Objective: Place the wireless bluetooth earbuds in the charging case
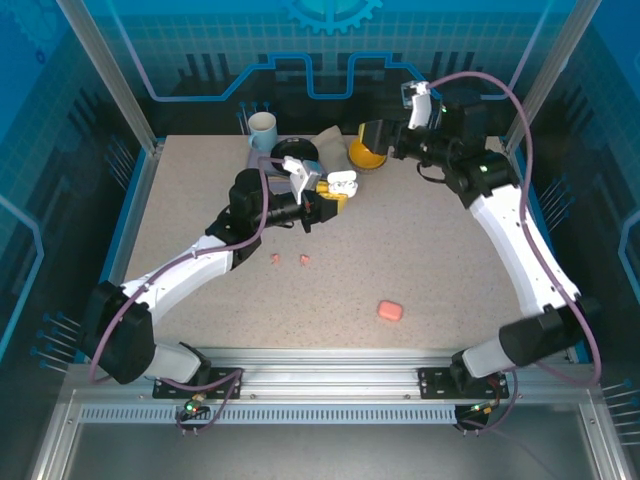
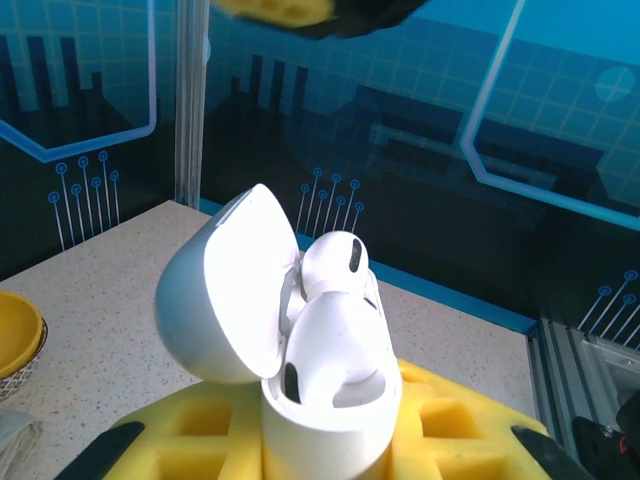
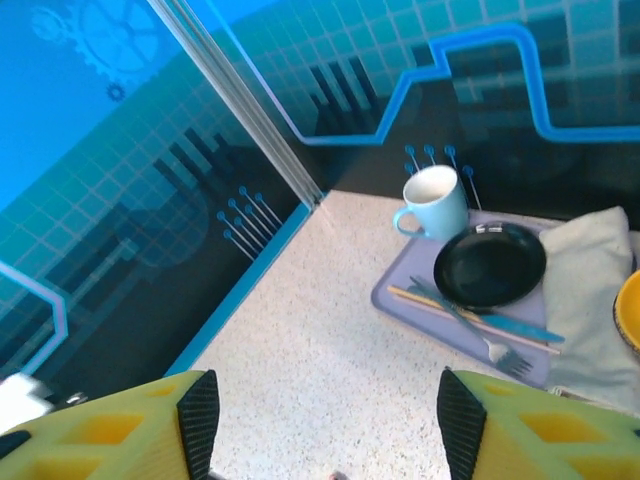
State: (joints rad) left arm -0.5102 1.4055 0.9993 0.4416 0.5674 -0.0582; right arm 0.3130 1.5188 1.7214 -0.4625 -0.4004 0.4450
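From above, the left gripper (image 1: 333,192) is clamped on 1 white charging case (image 1: 343,183), held over the middle of the table (image 1: 440,250) with its lid swung up. 2 salmon-pink earbuds (image 1: 277,259) lie side by side on the tabletop, just in front of the left arm. 1 salmon-pink case (image 1: 390,311) sits closed, well apart from them, nearer the right arm's base. The right gripper (image 1: 372,138) hangs at the far side, just beside 1 yellow bowl (image 1: 362,157). 1 pale mug (image 1: 263,130) and 1 black plate (image 1: 297,152) stand at the back.

From the left wrist, the yellow fingers (image 2: 200,435) pinch the case body from both sides. 2 white earbuds (image 2: 335,262) sit in the open case, 1 behind the other. Whether either is pushed fully home, I can't tell from here.

From the right wrist, the right gripper's (image 3: 320,440) jaws stand wide apart with nothing between them. Beyond them sits 1 lilac tray (image 3: 395,297) carrying the plate (image 3: 490,263) and 1 fork (image 3: 485,340), with the mug (image 3: 435,200) at its far corner and 1 folded cloth (image 3: 590,300) alongside.
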